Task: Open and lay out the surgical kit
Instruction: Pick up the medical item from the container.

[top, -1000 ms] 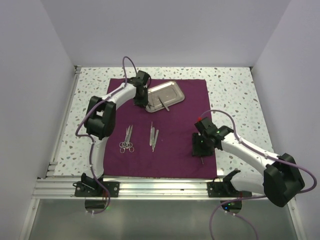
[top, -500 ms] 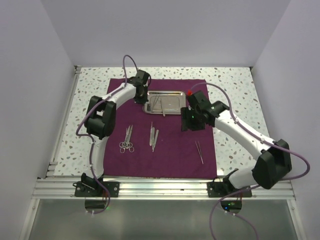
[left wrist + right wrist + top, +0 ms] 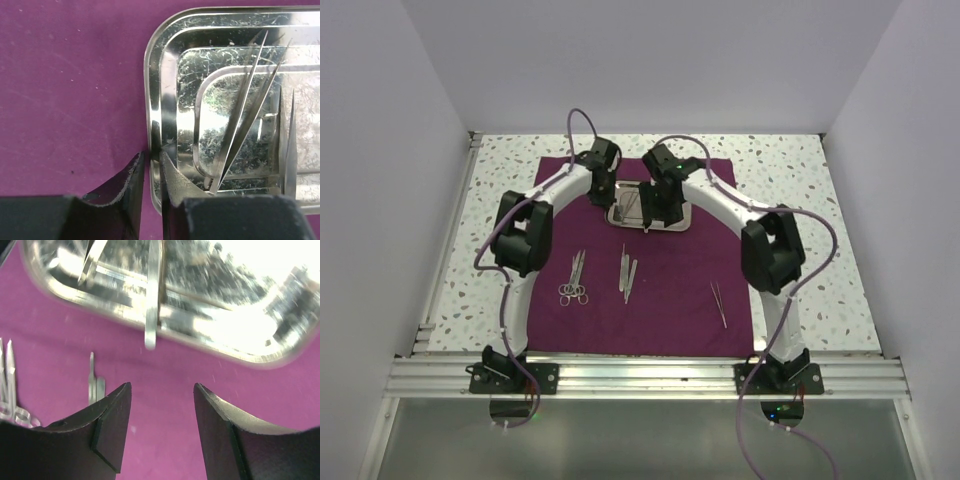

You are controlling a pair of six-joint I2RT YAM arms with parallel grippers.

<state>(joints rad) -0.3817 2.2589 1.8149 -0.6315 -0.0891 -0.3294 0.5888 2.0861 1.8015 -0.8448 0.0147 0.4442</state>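
We see the speckled bench (image 3: 800,180) filling the middle of the top view. The maroon cloth (image 3: 670,290) lies spread flat on it and covers most of the centre.

Both arms reach up the frame and meet over the cloth's upper part, the left arm (image 3: 535,215) from the lower left and the right arm (image 3: 760,240) from the lower right.

The steel tray (image 3: 160,60) sits on the cloth at the upper centre of the top view, between the two wrists.

The left hand (image 3: 151,159) is at the tray's left rim. Its fingers (image 3: 127,185) straddle the rim with only a thin slit between them. We cannot tell whether they are clenched on the metal or just clear of it.

The right hand (image 3: 162,387) hangs released above bare cloth just below the tray's near edge, its fingers spread with nothing between them.

Inside the tray lie slim tweezers (image 3: 250,110), tips towards the upper right in the left wrist view. One flat handle (image 3: 154,300) juts over the near rim.

Out on the cloth, two ring-handled instruments (image 3: 576,280) lie at centre left. Two straight tools (image 3: 627,272) lie side by side just to their right. A thin pair of tweezers (image 3: 719,304) lies alone at the lower right.
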